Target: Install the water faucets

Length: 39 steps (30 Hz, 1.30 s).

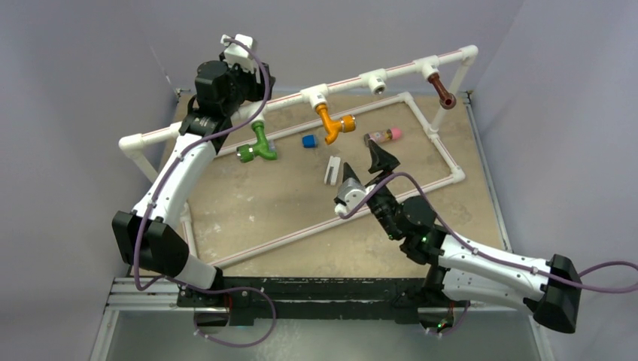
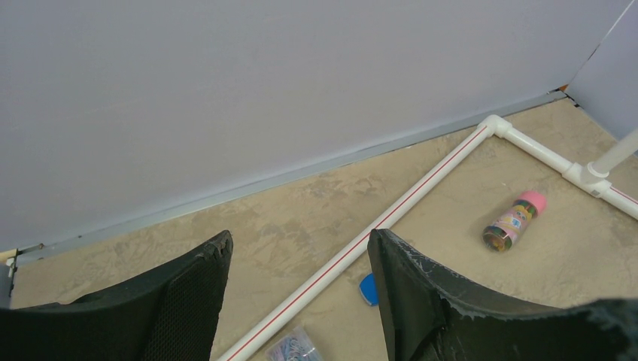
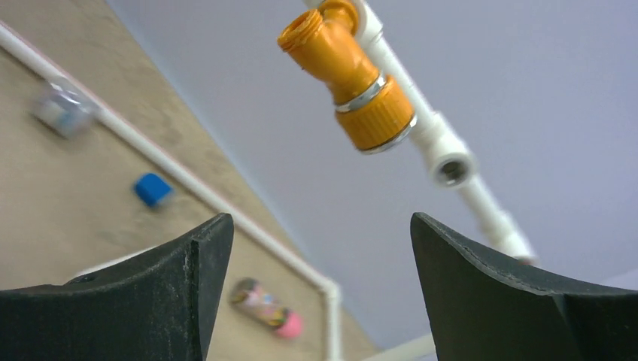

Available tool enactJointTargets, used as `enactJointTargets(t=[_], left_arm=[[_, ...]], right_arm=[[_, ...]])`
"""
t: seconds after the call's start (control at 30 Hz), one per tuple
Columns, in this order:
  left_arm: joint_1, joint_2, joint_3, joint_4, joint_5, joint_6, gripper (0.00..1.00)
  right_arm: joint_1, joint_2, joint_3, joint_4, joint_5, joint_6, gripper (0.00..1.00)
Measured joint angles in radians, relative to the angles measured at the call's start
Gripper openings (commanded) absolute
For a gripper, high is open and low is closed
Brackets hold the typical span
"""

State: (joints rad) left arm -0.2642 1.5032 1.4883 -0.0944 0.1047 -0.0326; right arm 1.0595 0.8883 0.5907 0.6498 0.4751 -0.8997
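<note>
The right hand (image 3: 320, 222) hangs with its two black fingers spread wide and nothing between them, tilted up toward the orange faucet (image 3: 331, 56); that tap juts from a white tee on the raised rail (image 1: 346, 84), above and beyond the fingertips and clear of any contact. The left hand (image 2: 299, 241), seen through its own wrist camera, is likewise spread and empty, held up near the rail's left stretch and pointing nearly level toward the back wall. The green faucet (image 1: 258, 144) hangs just below the rail beside the left arm; whether it is fully seated cannot be told, though its socket is in view. The dark brown faucet (image 1: 442, 92) sits at the rail's right end; between orange and brown, one tee socket (image 1: 376, 80) faces out unfilled. Inside the low pipe frame (image 1: 286, 238) on the desk lie a blue cap (image 1: 309, 141), a small white piece (image 1: 332, 169) and a pink-and-brown cylinder (image 1: 385, 136).

The step in hand looks to be seating or tightening the orange faucet. Done well, the right hand would rise along the tap's own axis, close squarely on its thick body rather than the spout, and turn without dragging sideways, since the thin rail seems likely to flex; a skewed bite could cock the fitting or let the smooth plastic slip.
</note>
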Motion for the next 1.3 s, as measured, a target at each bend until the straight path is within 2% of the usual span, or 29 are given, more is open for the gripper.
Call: enactJointTargets(t=[0.07,0.23,0.4,0.57,0.8,0.93,1.03,1.13,1.27,1.3], left_arm=[[0.0,0.0,0.0,0.0,0.0,0.0,0.66],[0.0,0.0,0.0,0.0,0.0,0.0,0.66],[0.0,0.0,0.0,0.0,0.0,0.0,0.66],[0.0,0.0,0.0,0.0,0.0,0.0,0.66],[0.0,0.0,0.0,0.0,0.0,0.0,0.66],[0.0,0.0,0.0,0.0,0.0,0.0,0.66],[0.0,0.0,0.0,0.002,0.0,0.0,0.66],[0.0,0.0,0.0,0.003,0.0,0.0,0.66],[-0.001,0.0,0.0,0.003,0.0,0.0,0.66],[-0.001,0.0,0.0,0.003,0.0,0.0,0.66]], right_arm=[[0.0,0.019,0.003,0.048,0.0,-0.16,0.89],[0.0,0.097,0.054,0.127,-0.032,-0.438,0.91],[0.0,0.192,0.121,0.19,-0.061,-0.592,0.9],[0.0,0.291,0.152,0.274,-0.075,-0.676,0.84],[0.0,0.384,0.226,0.31,-0.073,-0.671,0.66],[-0.009,0.405,0.248,0.332,-0.064,-0.626,0.48],[-0.017,0.412,0.248,0.327,-0.059,-0.575,0.41],[-0.026,0.416,0.248,0.323,-0.05,-0.524,0.28],[-0.027,0.416,0.246,0.32,-0.048,-0.463,0.03],[-0.027,0.416,0.246,0.322,-0.046,-0.451,0.0]])
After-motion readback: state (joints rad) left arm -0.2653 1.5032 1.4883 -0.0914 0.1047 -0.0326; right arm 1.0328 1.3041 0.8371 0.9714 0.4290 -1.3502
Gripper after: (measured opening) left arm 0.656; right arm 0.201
